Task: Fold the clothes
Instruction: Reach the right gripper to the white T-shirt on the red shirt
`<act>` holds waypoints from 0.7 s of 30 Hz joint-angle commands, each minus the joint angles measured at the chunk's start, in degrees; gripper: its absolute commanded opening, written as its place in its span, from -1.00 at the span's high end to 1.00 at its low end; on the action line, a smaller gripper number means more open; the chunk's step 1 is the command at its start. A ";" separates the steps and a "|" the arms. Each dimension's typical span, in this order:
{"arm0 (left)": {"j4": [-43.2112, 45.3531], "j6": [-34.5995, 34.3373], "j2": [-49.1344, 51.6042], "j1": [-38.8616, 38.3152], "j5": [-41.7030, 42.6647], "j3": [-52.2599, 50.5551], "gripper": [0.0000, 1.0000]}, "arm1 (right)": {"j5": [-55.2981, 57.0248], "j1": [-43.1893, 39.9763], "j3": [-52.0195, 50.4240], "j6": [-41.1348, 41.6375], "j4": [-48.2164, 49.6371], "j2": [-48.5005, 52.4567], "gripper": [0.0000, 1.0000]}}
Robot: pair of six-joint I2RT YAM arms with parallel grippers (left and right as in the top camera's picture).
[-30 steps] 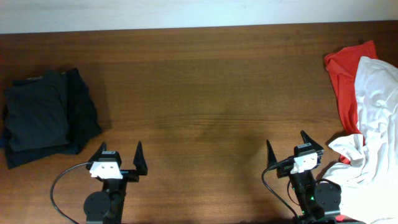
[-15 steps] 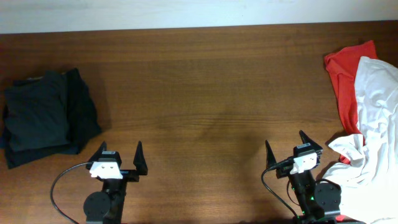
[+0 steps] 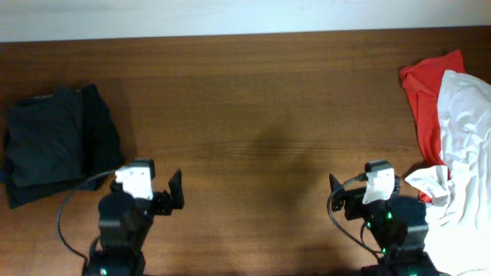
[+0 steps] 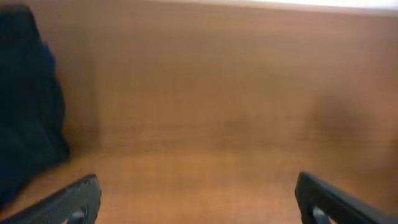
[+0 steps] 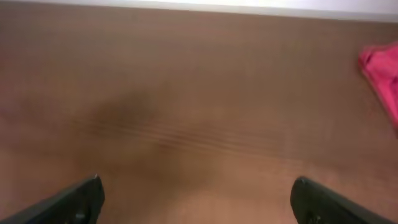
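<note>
Because the white shirt (image 3: 464, 138) overlapped the red shirt (image 3: 422, 92), the right gripper (image 5: 196, 186), spread wide and empty like the left gripper (image 4: 196, 186), might have snagged both.

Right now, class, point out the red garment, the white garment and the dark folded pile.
red garment (image 3: 423, 100), overhead view, its bare left strip.
white garment (image 3: 464, 130), overhead view, its broad middle.
dark folded pile (image 3: 46, 146), overhead view, its top layer's middle.

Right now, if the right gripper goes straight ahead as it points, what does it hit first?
Nothing in line: the right gripper faces bare table up to the far edge. The red shirt lies off to its right. Pitch unclear; if tilted down, wood first.
</note>
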 commanded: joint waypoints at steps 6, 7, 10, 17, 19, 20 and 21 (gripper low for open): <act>-9.35 0.92 15.74 0.09 0.85 14.56 -0.98 | 5.44 -0.83 22.93 1.11 -9.46 31.67 -0.97; -9.40 0.94 15.78 0.09 0.87 14.56 -0.99 | 9.57 -1.77 23.04 3.93 -9.29 33.55 -0.98; -9.38 0.94 15.78 0.09 0.85 14.56 -0.98 | 21.11 -10.54 23.02 13.68 -8.90 40.92 -0.97; -9.35 0.94 15.78 0.09 0.83 14.53 -0.98 | 20.85 -28.24 23.02 19.43 -0.46 62.90 -0.95; -9.35 0.94 15.85 0.09 0.83 14.53 -0.98 | 20.44 -28.96 23.02 19.82 2.67 68.13 -0.72; -9.33 0.94 15.96 0.09 0.83 14.53 -0.98 | 20.04 -28.96 23.02 19.82 3.32 68.98 -0.60; -9.33 0.94 16.11 0.09 0.81 14.53 -0.98 | 19.80 -28.96 23.02 19.82 4.04 69.70 -0.54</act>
